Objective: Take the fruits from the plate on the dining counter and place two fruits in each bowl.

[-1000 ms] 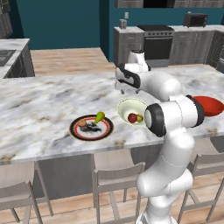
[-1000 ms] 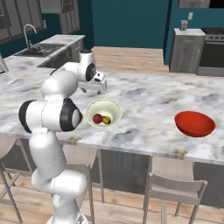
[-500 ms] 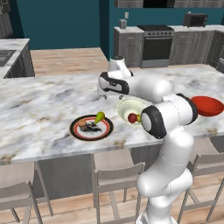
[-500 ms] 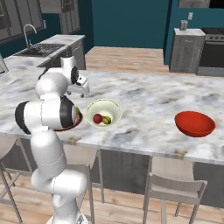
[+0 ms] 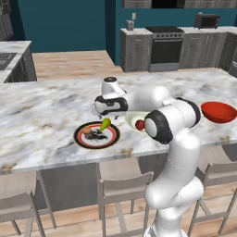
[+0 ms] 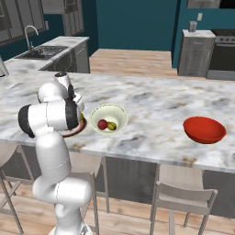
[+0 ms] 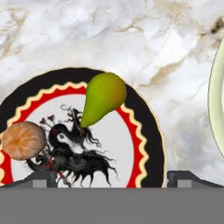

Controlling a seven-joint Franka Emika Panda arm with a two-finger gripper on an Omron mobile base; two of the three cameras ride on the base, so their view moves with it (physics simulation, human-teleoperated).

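Observation:
On the plate [image 7: 148, 127] lie a green pear [image 7: 103, 97] and a tan-orange fruit [image 7: 23, 140]. My gripper [image 7: 113, 177] hangs open just above the plate, fingertips [image 7: 43, 177] wide apart, nothing between them. From the left base view the gripper [image 5: 101, 112] hovers over the plate [image 5: 96, 139], with the pear [image 5: 105, 123] and the tan-orange fruit [image 5: 87, 131] below it. The cream-white bowl [image 6: 109, 114] holds the dark red fruit [image 6: 103, 124] and the small yellow-green one [image 6: 111, 125]. The red bowl [image 6: 204, 129] stands further right, with nothing seen in it.
The marble dining counter [image 5: 46, 106] stretches wide to the left of the plate. The cream bowl's rim [image 7: 216, 109] lies close to the plate's right side. Stools [image 5: 122, 185] stand under the counter's near edge. Dark cabinets and a stove [image 5: 164, 44] line the back wall.
The arm has swung left from above the cream-white bowl to above the plate. The gripper now hangs low over the pear. The fruits and bowls have stayed put.

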